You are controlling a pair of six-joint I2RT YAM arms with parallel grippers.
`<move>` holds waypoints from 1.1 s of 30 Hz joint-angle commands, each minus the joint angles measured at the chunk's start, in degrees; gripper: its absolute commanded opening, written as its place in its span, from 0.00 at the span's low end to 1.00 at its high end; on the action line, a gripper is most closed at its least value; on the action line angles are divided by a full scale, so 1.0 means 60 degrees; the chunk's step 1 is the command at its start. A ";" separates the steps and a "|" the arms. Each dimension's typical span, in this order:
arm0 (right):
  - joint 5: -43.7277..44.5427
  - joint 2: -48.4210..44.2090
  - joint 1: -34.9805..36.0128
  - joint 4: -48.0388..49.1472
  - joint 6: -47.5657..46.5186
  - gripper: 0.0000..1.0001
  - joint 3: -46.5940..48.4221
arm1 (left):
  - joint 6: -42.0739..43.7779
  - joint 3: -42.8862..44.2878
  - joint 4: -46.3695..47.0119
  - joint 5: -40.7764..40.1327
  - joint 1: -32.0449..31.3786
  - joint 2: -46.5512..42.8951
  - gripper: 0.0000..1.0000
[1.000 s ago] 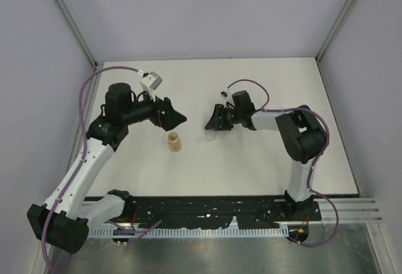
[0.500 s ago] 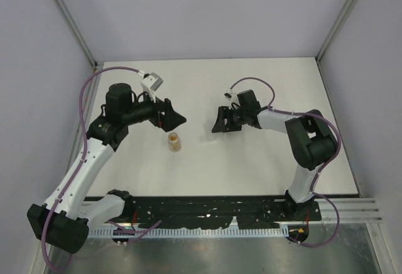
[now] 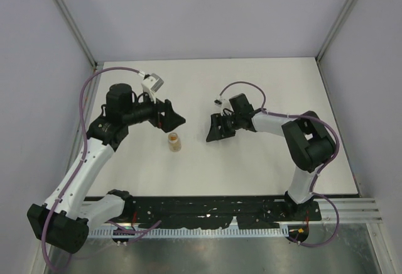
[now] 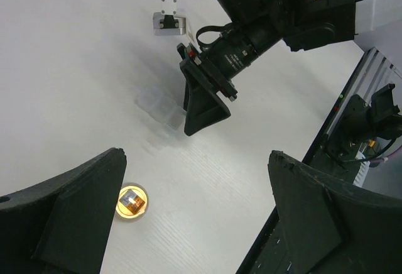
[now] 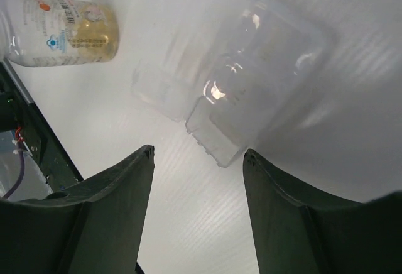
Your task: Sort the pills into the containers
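- I cannot pick out any loose pills on the counter (image 3: 264, 85). The only ones I can judge are the orange-brown contents glowing inside the amber vial (image 4: 132, 202).
- That vial stands upright on the counter, roughly between the two arms and nearer the left one. From the right wrist I can see a printed label on its side.
- The second container, a clear plastic one (image 5: 251, 79), lies on the counter a little way from the amber vial. It is nearly colourless and looks angular from the right wrist. I cannot tell whether it is open, or whether it holds anything.
- My right gripper (image 5: 198, 158) hangs just over the clear container with its fingers apart and nothing between them. The container sits just ahead of the fingertips, not yet between them.
- My left gripper (image 3: 174, 119) hovers above the counter just beyond the amber vial, also spread wide and empty.
- I judge the step in hand to be the approach to the clear container, with the sorting itself hardly begun.
- The next move calls for a small advance and descent so the fingers straddle the container. After that comes a gentle close, since thin clear plastic may skid or flex on the smooth counter.
- The left arm should keep clear of the amber vial so it does not tip.
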 commanded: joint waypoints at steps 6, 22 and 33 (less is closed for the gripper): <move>-0.0783 0.0320 0.0685 0.0282 0.0011 0.63 0.1048 | 0.0715 0.0154 -0.0347 -0.0618 0.0179 -0.0194 1.00; -0.1105 -0.0233 0.0978 -0.0344 -0.0251 0.65 0.2029 | 0.2370 -0.0344 -0.1065 -0.1570 0.0384 -0.0254 1.00; 0.0476 -0.2402 0.0847 -0.2764 -0.2829 0.72 0.2689 | 0.3542 -0.0872 -0.1534 -0.2125 -0.0039 0.1034 0.99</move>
